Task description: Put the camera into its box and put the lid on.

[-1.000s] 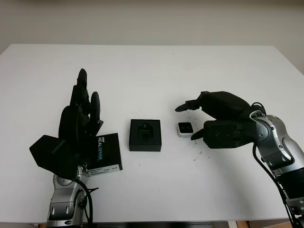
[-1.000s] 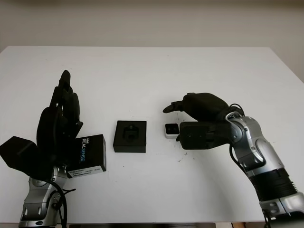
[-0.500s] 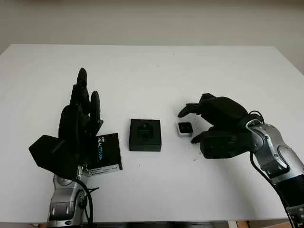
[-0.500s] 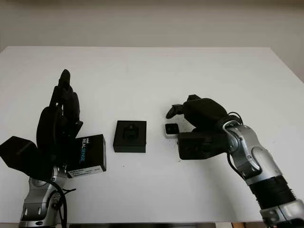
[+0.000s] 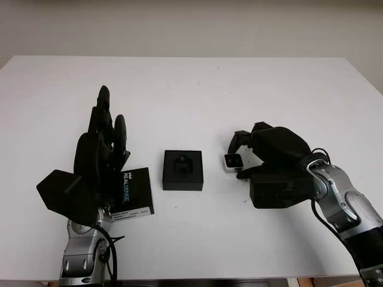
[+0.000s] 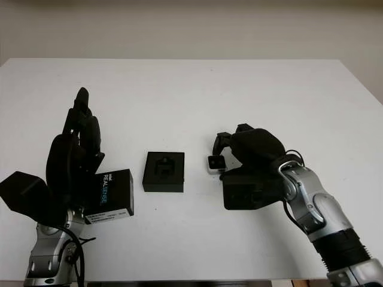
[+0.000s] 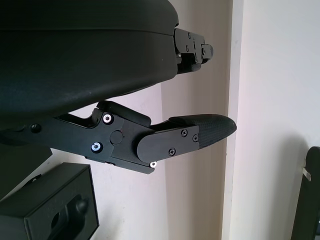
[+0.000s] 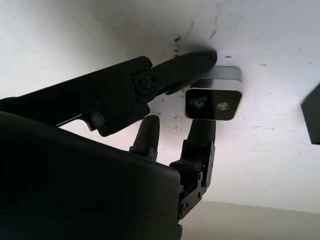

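The small silver-and-black camera (image 5: 233, 162) lies on the white table just right of its black box (image 5: 183, 170), which stands open with a moulded insert. My right hand (image 5: 238, 156) is curled over the camera: the thumb (image 8: 200, 60) presses one edge and a finger (image 8: 201, 134) the opposite edge, camera (image 8: 214, 97) still on the table. The black lid (image 5: 134, 192), printed REALSENSE, lies flat left of the box. My left hand (image 5: 106, 140) is open, held upright just above and left of the lid.
The white table (image 5: 197, 89) stretches wide and bare behind the objects. A few small dark specks mark the surface by the camera. The box (image 7: 50, 210) sits close to the left hand's fingers.
The right hand has dropped lower and its fingers have curled in from above and behind the camera until they touch it. Left hand, box and lid have not moved.
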Action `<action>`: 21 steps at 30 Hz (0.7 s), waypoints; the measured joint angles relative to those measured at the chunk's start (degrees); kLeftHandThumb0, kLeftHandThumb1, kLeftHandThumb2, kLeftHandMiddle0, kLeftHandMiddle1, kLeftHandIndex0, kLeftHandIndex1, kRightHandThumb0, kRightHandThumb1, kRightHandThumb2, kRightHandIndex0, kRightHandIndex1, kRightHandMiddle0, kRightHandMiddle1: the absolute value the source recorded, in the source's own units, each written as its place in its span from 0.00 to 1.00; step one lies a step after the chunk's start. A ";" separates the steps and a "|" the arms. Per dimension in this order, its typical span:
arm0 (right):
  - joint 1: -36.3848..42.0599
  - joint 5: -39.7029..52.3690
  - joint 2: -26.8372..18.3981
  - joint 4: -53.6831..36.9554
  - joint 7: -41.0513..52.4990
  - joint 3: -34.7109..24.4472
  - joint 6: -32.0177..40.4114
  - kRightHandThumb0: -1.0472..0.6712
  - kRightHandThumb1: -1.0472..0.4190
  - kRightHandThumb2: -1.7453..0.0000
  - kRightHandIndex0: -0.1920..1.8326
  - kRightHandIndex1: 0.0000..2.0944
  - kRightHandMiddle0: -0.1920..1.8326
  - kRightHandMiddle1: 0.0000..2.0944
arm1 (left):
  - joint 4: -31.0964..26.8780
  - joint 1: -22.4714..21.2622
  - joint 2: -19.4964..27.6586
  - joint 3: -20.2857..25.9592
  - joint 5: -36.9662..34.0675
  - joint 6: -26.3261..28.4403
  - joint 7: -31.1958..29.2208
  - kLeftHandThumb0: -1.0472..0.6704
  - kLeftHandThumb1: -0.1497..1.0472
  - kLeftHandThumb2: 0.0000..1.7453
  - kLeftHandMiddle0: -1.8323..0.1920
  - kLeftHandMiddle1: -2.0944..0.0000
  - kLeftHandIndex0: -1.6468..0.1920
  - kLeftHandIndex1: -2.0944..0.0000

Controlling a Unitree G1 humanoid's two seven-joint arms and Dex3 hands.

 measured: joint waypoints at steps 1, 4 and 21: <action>0.17 0.01 0.13 0.23 -0.70 0.00 -0.42 0.35 0.13 0.97 0.18 0.74 0.25 0.60 | 0.00 0.00 -0.10 0.00 -0.01 0.08 0.01 0.26 1.00 0.31 0.90 0.97 0.89 0.97; 0.43 0.08 0.36 0.51 -1.60 0.00 -0.95 0.36 0.12 0.97 0.18 0.74 0.25 0.61 | 0.00 0.00 -0.32 0.00 0.02 0.28 0.13 0.26 1.00 0.32 0.90 0.98 0.89 0.98; 1.15 5.10 2.37 2.42 -3.84 -0.69 -3.41 0.43 0.06 0.97 0.19 0.94 0.29 0.67 | 0.00 0.00 -0.38 0.00 0.20 0.24 0.14 0.27 1.00 0.32 0.90 0.97 0.90 0.98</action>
